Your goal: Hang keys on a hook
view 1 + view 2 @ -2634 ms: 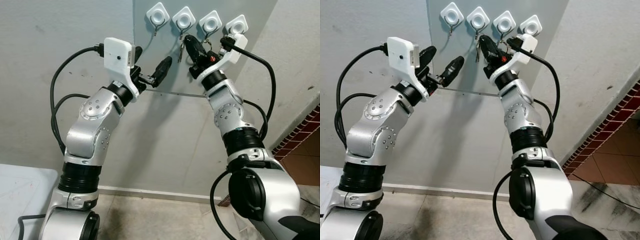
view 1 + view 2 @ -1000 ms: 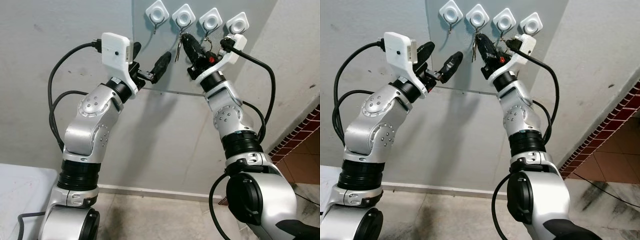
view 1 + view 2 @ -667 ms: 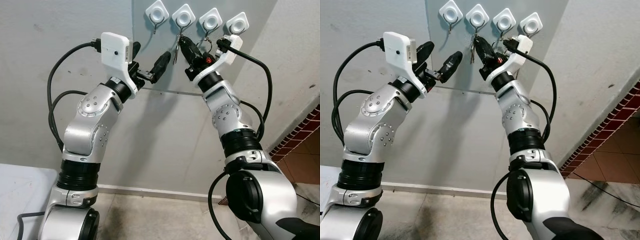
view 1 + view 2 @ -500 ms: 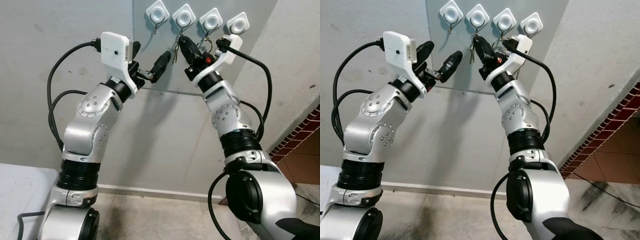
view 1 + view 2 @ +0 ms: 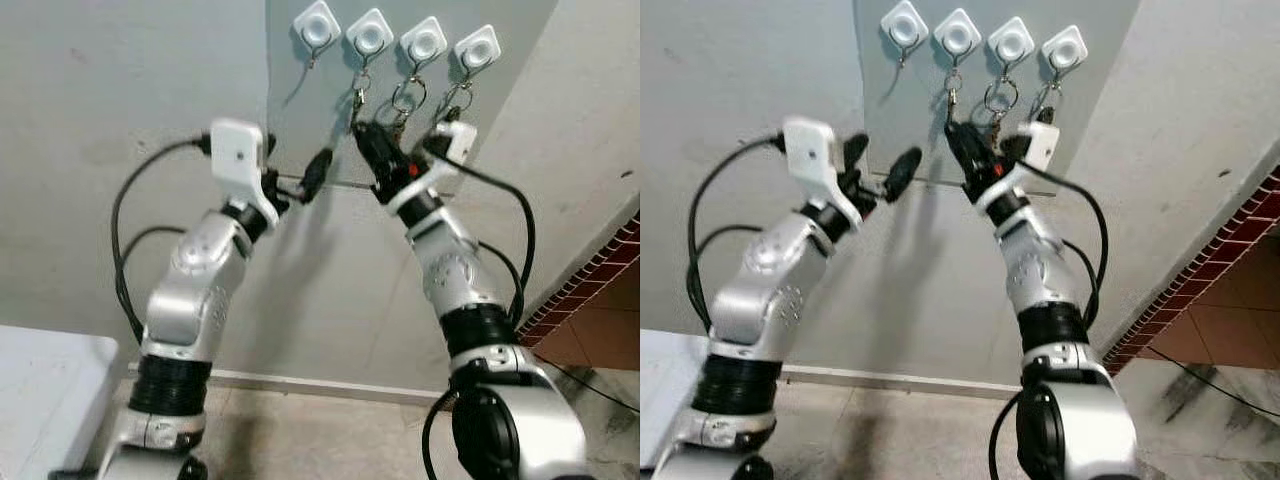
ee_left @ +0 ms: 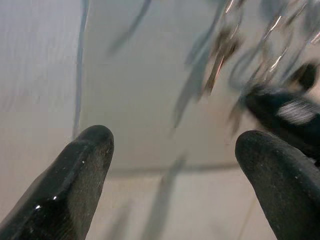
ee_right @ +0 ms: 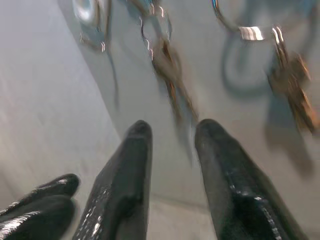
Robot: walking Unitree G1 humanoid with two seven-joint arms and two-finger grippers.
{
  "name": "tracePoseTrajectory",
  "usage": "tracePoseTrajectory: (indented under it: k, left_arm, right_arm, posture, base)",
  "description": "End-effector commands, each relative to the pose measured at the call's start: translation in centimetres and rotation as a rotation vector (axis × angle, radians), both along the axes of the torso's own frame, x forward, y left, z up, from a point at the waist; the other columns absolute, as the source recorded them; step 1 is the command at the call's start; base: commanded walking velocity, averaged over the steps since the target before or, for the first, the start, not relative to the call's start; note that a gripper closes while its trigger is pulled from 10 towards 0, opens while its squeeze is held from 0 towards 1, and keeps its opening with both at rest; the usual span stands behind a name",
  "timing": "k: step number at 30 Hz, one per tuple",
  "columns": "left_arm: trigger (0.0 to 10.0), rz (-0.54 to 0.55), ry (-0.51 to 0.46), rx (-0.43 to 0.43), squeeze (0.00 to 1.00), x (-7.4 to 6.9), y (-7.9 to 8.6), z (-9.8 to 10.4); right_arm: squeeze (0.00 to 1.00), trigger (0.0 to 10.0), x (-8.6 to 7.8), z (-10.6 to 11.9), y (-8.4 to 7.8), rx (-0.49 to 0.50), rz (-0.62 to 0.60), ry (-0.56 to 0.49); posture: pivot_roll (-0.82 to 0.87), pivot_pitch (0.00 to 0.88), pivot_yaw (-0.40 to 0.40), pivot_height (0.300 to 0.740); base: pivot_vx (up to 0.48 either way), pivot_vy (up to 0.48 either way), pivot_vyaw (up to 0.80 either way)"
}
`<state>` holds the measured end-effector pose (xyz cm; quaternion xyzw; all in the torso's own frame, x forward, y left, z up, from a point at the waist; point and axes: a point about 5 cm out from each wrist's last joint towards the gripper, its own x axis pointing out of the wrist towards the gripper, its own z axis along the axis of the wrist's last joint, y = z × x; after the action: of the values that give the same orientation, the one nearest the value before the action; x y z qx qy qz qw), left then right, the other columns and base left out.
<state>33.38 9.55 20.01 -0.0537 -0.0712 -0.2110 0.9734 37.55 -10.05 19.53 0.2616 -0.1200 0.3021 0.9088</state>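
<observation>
Four white hooks sit in a row high on the grey wall panel. The first hook [image 5: 317, 25] is bare. A bunch of keys [image 5: 357, 96] hangs from the second hook [image 5: 369, 34]. A key ring [image 5: 405, 95] hangs from the third hook, and more keys [image 5: 456, 96] from the fourth. My right gripper [image 5: 363, 140] is open just below the hanging keys [image 7: 169, 62], with nothing between its fingers [image 7: 131, 165]. My left gripper [image 5: 298, 172] stays open to the left of it, empty, below the first hook.
A thin horizontal seam [image 5: 345, 184] crosses the wall behind both grippers. A white table corner [image 5: 40, 385] is at the lower left. A red brick edge [image 5: 600, 285] runs down the right wall. Tiled floor lies below.
The right gripper has let go of the keys, which now hang from the second hook, and has dropped below them. Both arms have lowered away from the hooks.
</observation>
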Motion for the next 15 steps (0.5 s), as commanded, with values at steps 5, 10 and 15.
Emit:
tracePoseTrajectory:
  k: [5,10,15]
  left_arm:
    - [10.0,0.098,0.205,-0.004,0.00,-0.4,0.7,-6.4]
    - [10.0,0.188,0.321,0.089,0.00,-1.8,2.3,-12.3]
    - [10.0,0.224,0.387,0.212,0.00,-3.5,3.3,-16.3]
  right_arm:
    - [1.00,10.0,-1.3,-3.8,-1.0,-0.103,-0.072,0.066]
    - [1.00,10.0,-3.4,-9.6,-2.1,-0.186,-0.118,0.216]
    - [1.00,10.0,-5.8,-14.4,-3.0,-0.308,-0.155,0.358]
  posture:
    - [0.03,0.000,-0.068,0.715]
    - [0.02,0.000,-0.060,0.715]
    - [0.01,0.000,-0.056,0.715]
  base:
    - [0.000,0.000,0.00]
    - [0.000,0.000,0.00]
    - [0.000,0.000,0.00]
